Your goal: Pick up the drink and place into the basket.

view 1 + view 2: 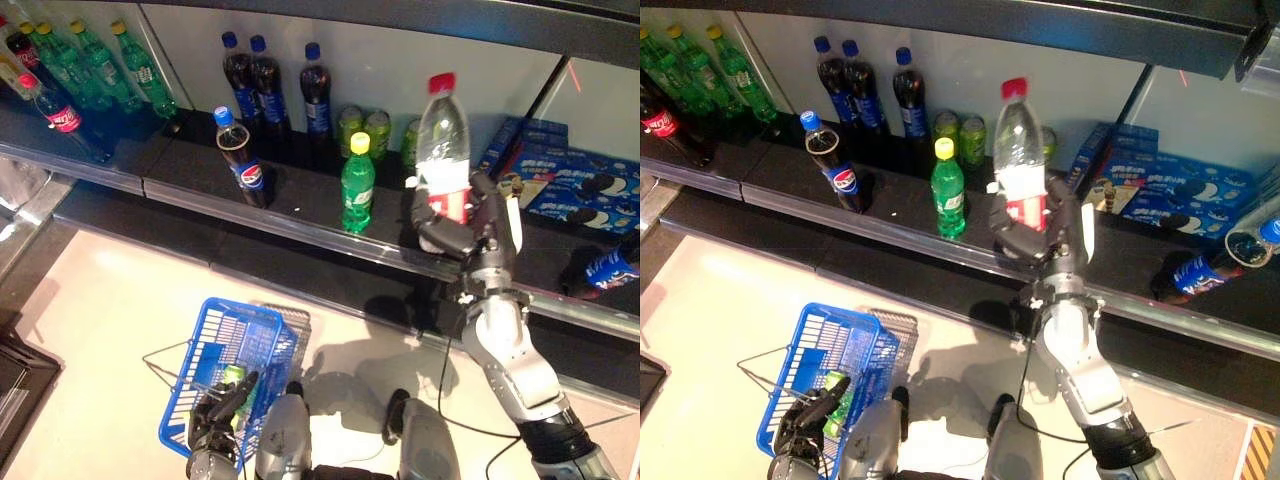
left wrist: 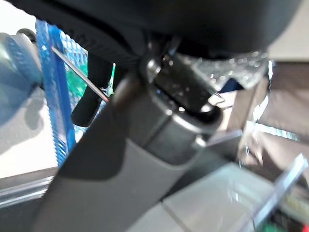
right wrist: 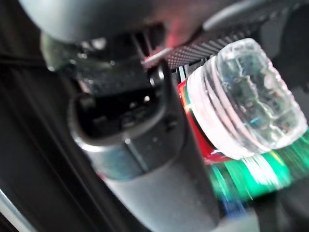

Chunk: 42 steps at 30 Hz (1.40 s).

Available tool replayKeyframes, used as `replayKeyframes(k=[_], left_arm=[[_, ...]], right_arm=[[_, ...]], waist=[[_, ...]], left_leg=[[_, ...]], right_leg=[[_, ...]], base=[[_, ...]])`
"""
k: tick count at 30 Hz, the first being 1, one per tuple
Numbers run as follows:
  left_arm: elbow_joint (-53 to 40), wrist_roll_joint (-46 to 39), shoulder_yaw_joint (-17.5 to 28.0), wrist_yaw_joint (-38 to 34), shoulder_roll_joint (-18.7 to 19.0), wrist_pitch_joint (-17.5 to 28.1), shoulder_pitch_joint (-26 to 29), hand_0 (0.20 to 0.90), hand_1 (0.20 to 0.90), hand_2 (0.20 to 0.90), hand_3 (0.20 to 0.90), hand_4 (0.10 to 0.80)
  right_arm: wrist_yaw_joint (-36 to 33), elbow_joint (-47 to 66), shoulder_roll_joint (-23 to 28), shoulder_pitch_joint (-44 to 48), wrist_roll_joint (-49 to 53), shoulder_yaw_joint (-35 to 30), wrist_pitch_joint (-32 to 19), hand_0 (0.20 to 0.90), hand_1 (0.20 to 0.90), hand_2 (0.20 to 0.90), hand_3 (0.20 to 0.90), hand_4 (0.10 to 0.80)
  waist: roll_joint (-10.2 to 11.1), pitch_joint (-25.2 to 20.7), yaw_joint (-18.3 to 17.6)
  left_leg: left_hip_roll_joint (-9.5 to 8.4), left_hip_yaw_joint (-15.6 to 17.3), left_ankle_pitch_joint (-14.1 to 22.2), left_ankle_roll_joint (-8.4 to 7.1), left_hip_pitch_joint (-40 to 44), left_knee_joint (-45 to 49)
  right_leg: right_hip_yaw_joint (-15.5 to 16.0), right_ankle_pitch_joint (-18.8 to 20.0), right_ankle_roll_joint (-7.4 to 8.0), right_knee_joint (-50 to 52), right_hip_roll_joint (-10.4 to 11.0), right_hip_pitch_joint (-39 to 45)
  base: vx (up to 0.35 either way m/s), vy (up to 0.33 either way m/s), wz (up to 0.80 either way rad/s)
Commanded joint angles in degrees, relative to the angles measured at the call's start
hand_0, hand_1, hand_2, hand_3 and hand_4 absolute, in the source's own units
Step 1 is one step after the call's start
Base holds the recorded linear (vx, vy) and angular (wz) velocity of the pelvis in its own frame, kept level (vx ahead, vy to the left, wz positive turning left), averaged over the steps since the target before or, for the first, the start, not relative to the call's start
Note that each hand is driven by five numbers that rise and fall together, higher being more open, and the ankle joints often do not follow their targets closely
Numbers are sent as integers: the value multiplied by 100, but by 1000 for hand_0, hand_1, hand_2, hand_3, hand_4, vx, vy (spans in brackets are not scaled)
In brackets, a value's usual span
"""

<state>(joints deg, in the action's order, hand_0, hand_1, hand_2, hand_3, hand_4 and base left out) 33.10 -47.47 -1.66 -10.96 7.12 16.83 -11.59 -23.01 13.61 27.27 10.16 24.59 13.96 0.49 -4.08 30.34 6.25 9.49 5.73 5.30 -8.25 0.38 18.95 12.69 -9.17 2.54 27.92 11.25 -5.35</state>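
Observation:
My right hand (image 1: 462, 228) is shut on a clear water bottle (image 1: 443, 140) with a red cap and red label, holding it upright just above the front of the shelf (image 1: 300, 215). It also shows in the right eye view (image 1: 1020, 150) and, from below, in the right wrist view (image 3: 246, 99). My left hand (image 1: 215, 415) is shut on the thin wire handles of the blue basket (image 1: 235, 345), which hangs low at the left above the floor. A green drink (image 1: 232, 378) lies inside the basket.
On the shelf stand a green bottle (image 1: 357, 185), a tilted cola bottle (image 1: 240, 155), dark cola bottles (image 1: 270, 85), green cans (image 1: 365, 130), green bottles (image 1: 100, 60) at far left and blue biscuit boxes (image 1: 580, 185) at right. A cola bottle (image 1: 605, 268) stands at the right edge.

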Motion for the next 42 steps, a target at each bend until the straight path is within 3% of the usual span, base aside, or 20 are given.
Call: replayKeyframes(k=[1,9,17,23,24,27,28,31,38,42], left_arm=[[-1862,965,106,293,1198,1250,32,300,300,300,200,100],[-2702,1018,70,504,1421,1208,30,300,300,300,200,100],[-3303,1021,-15,670,1495,1213,-23,300,300,300,200,100],[-3697,1317,-50,866,1662,1292,-10,300,300,300,200,100],[-4019,1272,-19,1214,1822,1334,27,300,300,300,200,100],[-4041,1260,-19,1246,1833,1343,29,300,300,300,200,100],[-4560,1020,-36,1880,1997,1296,108,300,300,300,200,100],[-4810,898,-85,2186,2062,1272,210,300,300,300,200,100],[-5565,295,-311,3186,2181,808,519,300,300,300,200,100],[-5633,193,-344,3285,2194,739,554,300,300,300,200,100]], right_arm=[[885,1272,-23,473,202,93,-1501,300,300,300,200,100],[1899,1432,-296,697,777,878,-1645,300,300,300,200,100],[1875,1284,-574,1030,628,1472,-1641,300,300,300,200,100],[1626,1089,-704,1347,638,1649,-1639,300,300,300,200,100],[1227,859,-840,1530,553,1820,-1583,300,300,300,200,100],[1197,838,-848,1545,577,1833,-1572,300,300,300,200,100],[682,327,-1148,1782,425,2037,-1521,300,300,300,200,100],[408,40,-1281,1901,400,2120,-1488,300,300,300,200,100],[-94,-627,-1662,2190,320,2264,-1331,300,300,300,200,100],[-147,-714,-1708,2218,318,2306,-1317,300,300,300,200,100]], waist=[[82,-1298,17],[63,-1407,317],[68,-1426,673],[94,-1436,931],[101,-1454,1124],[102,-1454,1136],[108,-1449,1398],[120,-1467,1508],[172,-1479,1798],[178,-1493,1831]], left_leg=[[-158,-24,-1072,235,-567,496],[-248,-219,-1174,212,-568,150],[-379,-538,-1207,202,-664,-147],[-508,-794,-1159,206,-775,-201],[-614,-977,-1138,203,-839,-205],[-621,-989,-1136,204,-842,-203],[-741,-1186,-1046,217,-878,-174],[-808,-1305,-1038,220,-945,-157],[-956,-1564,-889,216,-1024,-100],[-973,-1591,-873,215,-1045,-99]], right_leg=[[191,109,-193,-853,-147,1033],[375,122,-166,-1058,-116,1127],[637,168,-155,-1247,-105,1185],[822,184,-149,-1334,-96,1212],[947,183,-151,-1385,-94,1264],[956,184,-151,-1389,-93,1269],[1125,184,-139,-1432,-60,1359],[1233,212,-135,-1490,-59,1406],[1435,231,-87,-1582,-30,1570],[1458,235,-77,-1602,-29,1585]], base=[[-37,46,3],[-41,16,13],[-58,-5,20],[-38,-15,25],[-6,-12,18],[1,-18,19],[15,-53,41],[19,-47,58],[40,-33,36],[18,-7,7]])
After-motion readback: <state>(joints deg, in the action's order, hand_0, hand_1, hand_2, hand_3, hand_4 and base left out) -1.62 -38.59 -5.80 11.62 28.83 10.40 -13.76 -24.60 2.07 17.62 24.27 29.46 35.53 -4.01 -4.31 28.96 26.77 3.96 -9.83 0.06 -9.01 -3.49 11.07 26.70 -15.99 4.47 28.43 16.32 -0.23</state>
